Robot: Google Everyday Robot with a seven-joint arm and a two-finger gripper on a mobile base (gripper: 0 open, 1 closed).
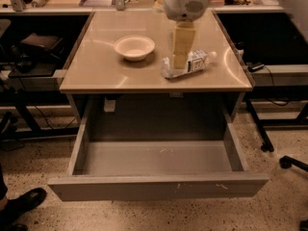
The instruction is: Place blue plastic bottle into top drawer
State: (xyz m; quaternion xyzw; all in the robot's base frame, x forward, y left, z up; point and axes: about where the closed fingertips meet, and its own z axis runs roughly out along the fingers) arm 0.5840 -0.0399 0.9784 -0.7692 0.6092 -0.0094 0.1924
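- The tan flat-topped desk (101, 73) carries two things: a cream round bowl (134, 47) and a small clear crinkled plastic bottle (198, 61) with a white cap and a pale label bearing a dark square mark.
- The bottle lies on its side close to the desk's front edge, right of the middle. Its cap points toward the right edge.
- The bowl stands upright left of the bottle and apart from it, farther from the front edge.
- The pale cream pincer (182, 61) hangs straight down from a white rounded arm housing (186, 1) over the back half of the desk. Its lower end covers the bottle's left half from this view.
- Whether the pincer is spread, pressed together or touching the bottle cannot be told.
- The wide shallow grey metal drawer (144, 187) is pulled out fully below the desk's front edge. Its grey floor is exposed, and small pale scuffs mark its flat front.
- The bottle is on the desk, not in the drawer.
- A black shoe (21, 203) rests on the speckled floor (144, 218) by the drawer's front left corner.
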